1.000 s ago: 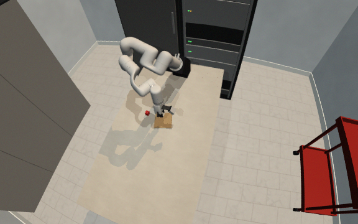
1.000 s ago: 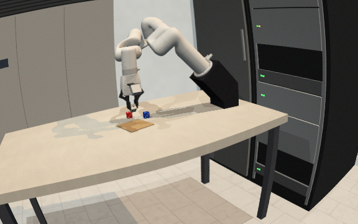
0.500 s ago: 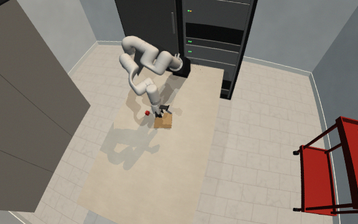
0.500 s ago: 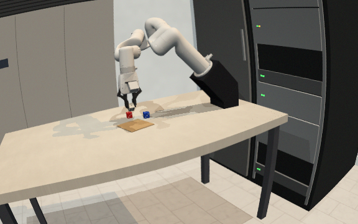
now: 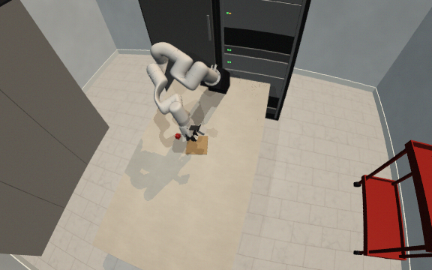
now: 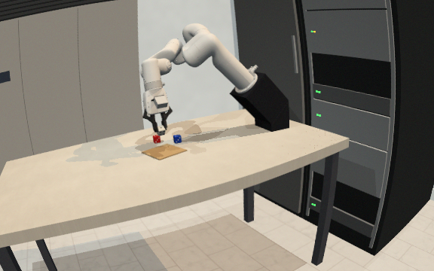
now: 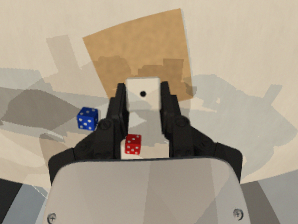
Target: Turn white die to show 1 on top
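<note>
Grey-blue walls; pale tiled floor; dark server rack with green lights; red cart.

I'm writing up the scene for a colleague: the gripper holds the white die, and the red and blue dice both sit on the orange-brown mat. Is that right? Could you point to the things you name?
Not quite: the red die [image 6: 157, 139] [image 7: 133, 144] and blue die [image 6: 177, 138] [image 7: 87, 119] sit on the bare table beside the mat [image 6: 164, 151] [image 7: 142, 50], as the exterior view shows. The gripper [image 6: 160, 130] [image 7: 143, 93] does hold the white die [image 6: 161, 128] [image 7: 150, 100].

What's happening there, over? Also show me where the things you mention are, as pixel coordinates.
Gripper [image 6: 160, 129] [image 7: 143, 93] shut on white die [image 7: 150, 102], one-pip face showing in wrist view. Mat [image 5: 201, 149] [image 6: 164, 152] [image 7: 145, 42] flat. Red die [image 5: 178, 136] [image 6: 157, 139] [image 7: 133, 144], blue die [image 6: 177, 138] [image 7: 87, 119] off it.
</note>
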Controlling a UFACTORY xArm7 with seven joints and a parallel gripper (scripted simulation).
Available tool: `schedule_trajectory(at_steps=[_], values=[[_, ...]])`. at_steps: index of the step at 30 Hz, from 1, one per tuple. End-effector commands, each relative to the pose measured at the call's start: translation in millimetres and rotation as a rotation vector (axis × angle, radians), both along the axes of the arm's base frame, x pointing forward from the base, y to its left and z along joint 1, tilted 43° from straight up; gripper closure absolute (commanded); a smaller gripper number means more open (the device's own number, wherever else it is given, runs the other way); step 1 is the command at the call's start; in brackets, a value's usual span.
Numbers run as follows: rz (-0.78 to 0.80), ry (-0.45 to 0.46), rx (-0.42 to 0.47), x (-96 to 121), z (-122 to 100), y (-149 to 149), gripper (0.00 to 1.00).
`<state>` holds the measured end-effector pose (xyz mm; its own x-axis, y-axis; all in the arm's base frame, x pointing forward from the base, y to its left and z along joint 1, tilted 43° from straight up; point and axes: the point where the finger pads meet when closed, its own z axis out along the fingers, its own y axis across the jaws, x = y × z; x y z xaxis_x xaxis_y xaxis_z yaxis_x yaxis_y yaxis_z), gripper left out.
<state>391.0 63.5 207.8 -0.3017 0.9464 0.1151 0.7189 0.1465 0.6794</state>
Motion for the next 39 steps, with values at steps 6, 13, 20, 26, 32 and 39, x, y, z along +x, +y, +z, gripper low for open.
schedule_trajectory(at_steps=[6, 13, 20, 26, 32, 39], values=[[0.017, 0.001, 0.017, 1, 1, -1, 0.73], [0.073, 0.004, 0.08, 3, 8, -7, 0.73], [0.18, 0.038, 0.188, 2, -1, -5, 0.73], [0.19, 0.041, 0.199, 2, -2, -4, 0.73], [0.254, 0.055, 0.27, 5, 1, -9, 0.73], [0.364, 0.079, 0.383, 4, -4, -8, 0.73]])
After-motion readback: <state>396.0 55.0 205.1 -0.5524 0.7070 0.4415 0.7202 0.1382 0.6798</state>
